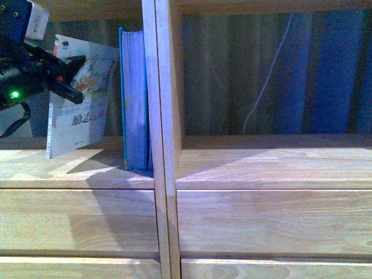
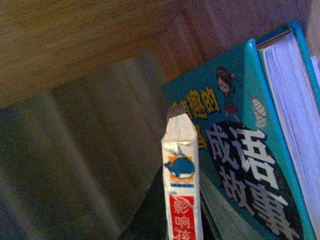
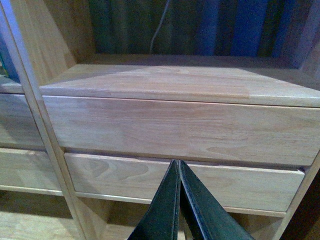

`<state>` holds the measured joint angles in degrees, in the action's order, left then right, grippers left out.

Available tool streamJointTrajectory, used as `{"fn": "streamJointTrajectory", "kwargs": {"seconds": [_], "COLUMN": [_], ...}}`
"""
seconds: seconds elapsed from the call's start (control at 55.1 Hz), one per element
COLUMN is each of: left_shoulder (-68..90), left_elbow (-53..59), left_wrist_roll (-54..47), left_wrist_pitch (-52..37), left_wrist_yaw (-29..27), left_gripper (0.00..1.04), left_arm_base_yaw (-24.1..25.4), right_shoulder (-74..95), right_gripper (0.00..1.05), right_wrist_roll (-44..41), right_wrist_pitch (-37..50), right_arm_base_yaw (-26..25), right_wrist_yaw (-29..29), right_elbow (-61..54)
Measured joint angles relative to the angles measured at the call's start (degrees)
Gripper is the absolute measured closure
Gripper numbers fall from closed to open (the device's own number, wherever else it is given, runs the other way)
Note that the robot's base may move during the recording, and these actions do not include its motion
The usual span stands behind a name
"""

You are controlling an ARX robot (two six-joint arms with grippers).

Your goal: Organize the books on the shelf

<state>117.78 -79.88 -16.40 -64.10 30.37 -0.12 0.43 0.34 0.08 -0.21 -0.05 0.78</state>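
The thick teal book [image 1: 133,99] stands upright in the left compartment of the light wood shelf [image 1: 163,145], against the centre divider. The thin white paperback [image 1: 78,99] leans tilted to its left, its lower edge near the compartment floor. My left gripper [image 1: 64,78] is shut on the paperback from the left. In the left wrist view the paperback's white and red spine [image 2: 182,190] stands in front of the teal cover [image 2: 240,160]. My right gripper [image 3: 178,167] is shut with nothing in it, facing the drawer fronts [image 3: 185,177].
The right compartment [image 1: 273,151] holds no books; a white cable [image 1: 267,75] hangs behind it before a blue curtain. Drawer fronts [image 1: 81,218] run below both compartments. The top board of the left compartment [image 2: 75,45] is close above the left wrist.
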Motion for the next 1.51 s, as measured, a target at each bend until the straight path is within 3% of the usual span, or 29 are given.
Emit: {"fn": "streamJointTrajectory", "kwargs": {"seconds": [0.163, 0.363, 0.744, 0.816, 1.361, 1.506], "left_shoulder": [1.90, 2.78, 4.15, 4.52, 4.70, 3.58], "left_elbow": [-0.70, -0.68, -0.55, -0.48, 2.82, 4.79], "left_wrist_roll": [0.68, 1.22, 1.22, 1.16, 0.74, 2.12], "left_wrist_pitch": [-0.85, -1.97, -3.06, -3.04, -4.07, -4.15], "left_wrist_yaw": [-0.76, -1.49, -3.37, -3.80, -6.58, -7.58], "left_gripper": [0.98, 0.98, 0.98, 0.96, 0.07, 0.08], "left_arm_base_yaw": [-1.90, -2.67, -3.06, -3.23, -3.17, -2.80], "right_shoulder": [-0.07, -0.07, -0.09, -0.09, -0.09, -0.09], "right_gripper": [1.01, 0.61, 0.06, 0.07, 0.07, 0.07], "right_wrist_roll": [-0.04, -0.09, -0.09, -0.09, -0.09, -0.09], "right_wrist_pitch": [0.00, 0.00, 0.00, 0.00, 0.00, 0.00], "right_arm_base_yaw": [0.00, 0.00, 0.00, 0.00, 0.00, 0.00], "right_wrist_yaw": [0.02, 0.00, 0.00, 0.00, 0.00, 0.00], "right_elbow": [0.00, 0.00, 0.00, 0.00, 0.00, 0.00]}}
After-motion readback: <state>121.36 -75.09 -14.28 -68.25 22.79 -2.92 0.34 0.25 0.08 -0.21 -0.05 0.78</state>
